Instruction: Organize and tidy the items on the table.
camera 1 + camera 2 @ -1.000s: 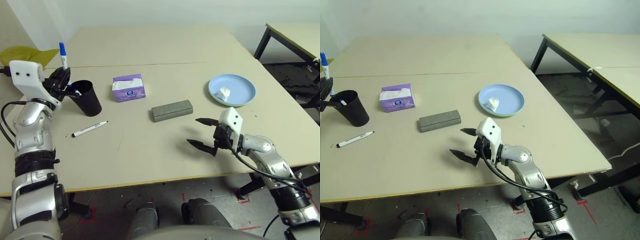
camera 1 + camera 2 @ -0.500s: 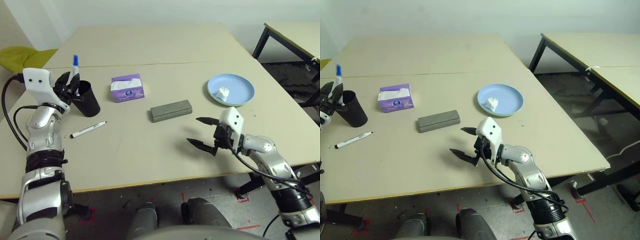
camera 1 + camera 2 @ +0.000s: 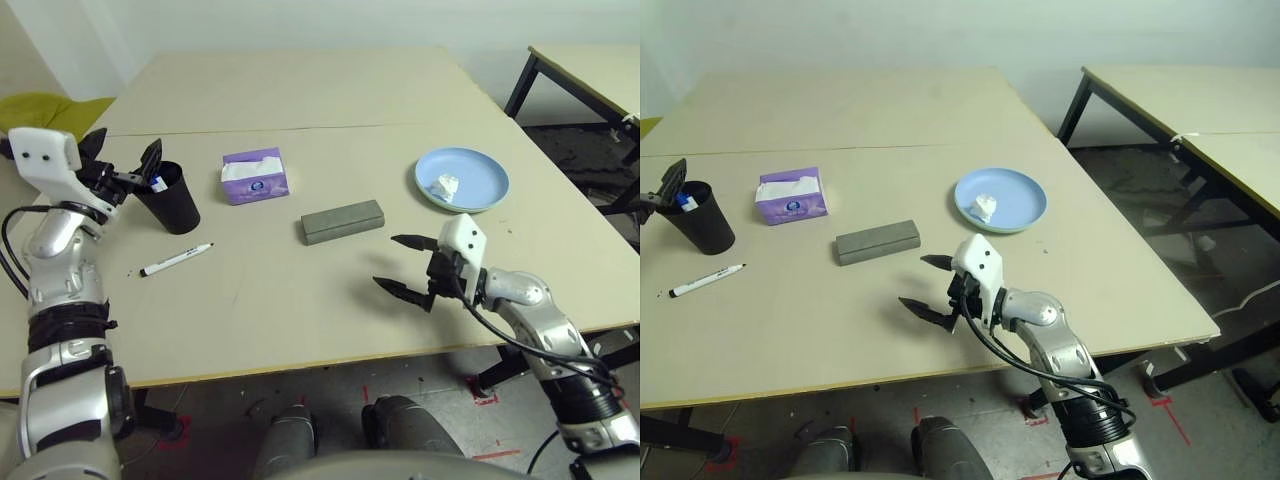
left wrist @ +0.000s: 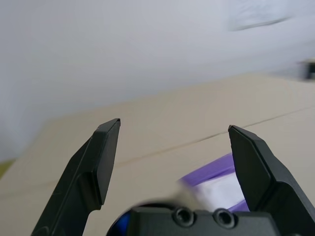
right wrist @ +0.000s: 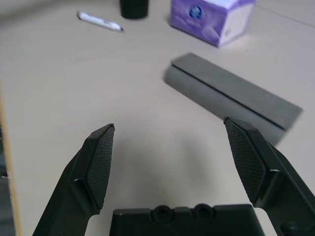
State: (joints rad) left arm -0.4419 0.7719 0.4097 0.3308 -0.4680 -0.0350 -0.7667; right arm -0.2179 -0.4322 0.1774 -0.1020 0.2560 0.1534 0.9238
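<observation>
The blue-capped marker (image 3: 158, 183) stands inside a black cup (image 3: 172, 200) at the table's (image 3: 300, 310) left. My left gripper (image 3: 125, 150) is open just above and beside the cup, holding nothing. The black-capped marker (image 3: 177, 258) lies flat in front of the cup. The grey glasses case (image 3: 344, 221) lies mid-table. My right gripper (image 3: 388, 262) hovers open in front of it, empty. The crumpled tissue (image 3: 447, 186) rests on the light blue plate (image 3: 485, 170) at the right. The sunglasses are out of view; the pale green plate shows beneath the light blue one.
A purple tissue box (image 3: 257, 175) stands behind the case, right of the cup. A second table with black legs (image 3: 580, 75) is at the far right. A yellow-green shape (image 3: 40, 105) lies beyond the left edge.
My left gripper lowered the blue-capped marker into the black cup, let go of it and opened. The right arm has not moved.
</observation>
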